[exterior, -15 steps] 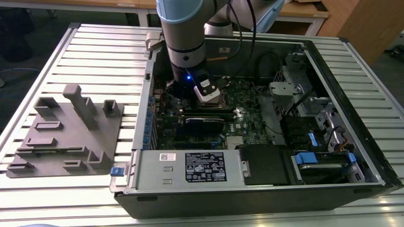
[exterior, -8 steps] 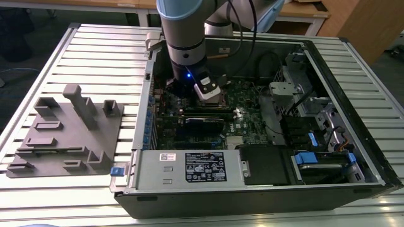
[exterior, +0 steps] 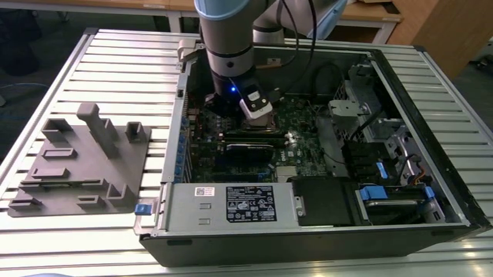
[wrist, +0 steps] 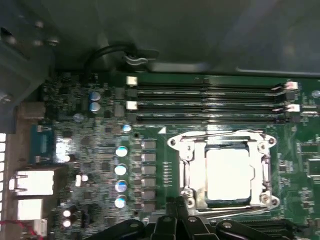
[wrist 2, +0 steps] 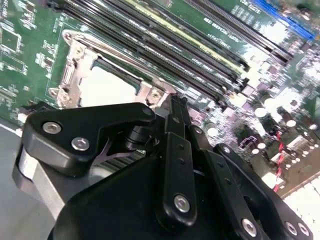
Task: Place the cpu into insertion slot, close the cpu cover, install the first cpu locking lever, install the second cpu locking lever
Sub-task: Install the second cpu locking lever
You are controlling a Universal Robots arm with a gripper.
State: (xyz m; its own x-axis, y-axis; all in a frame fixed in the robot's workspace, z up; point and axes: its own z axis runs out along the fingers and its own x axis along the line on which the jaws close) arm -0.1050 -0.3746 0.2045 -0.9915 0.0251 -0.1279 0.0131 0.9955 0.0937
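cpu (wrist: 227, 172) is seated in the insertion slot (wrist: 192, 172) with the cpu cover (wrist: 223, 138) down, so i'd say i'm on the levers. gripper (wrist 2: 172, 102) fingers pinched together, empty, just beside the socket edge.

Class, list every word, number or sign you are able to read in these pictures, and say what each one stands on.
Only "DELL" can be quoted.
Black label on the power supply box: print too small to read.
Small white sticker beside it: too small to read.
White lettering on the motherboard: "DELL", the rest blurred, unreadable.
The cpu: top washed bright, no print to tell.
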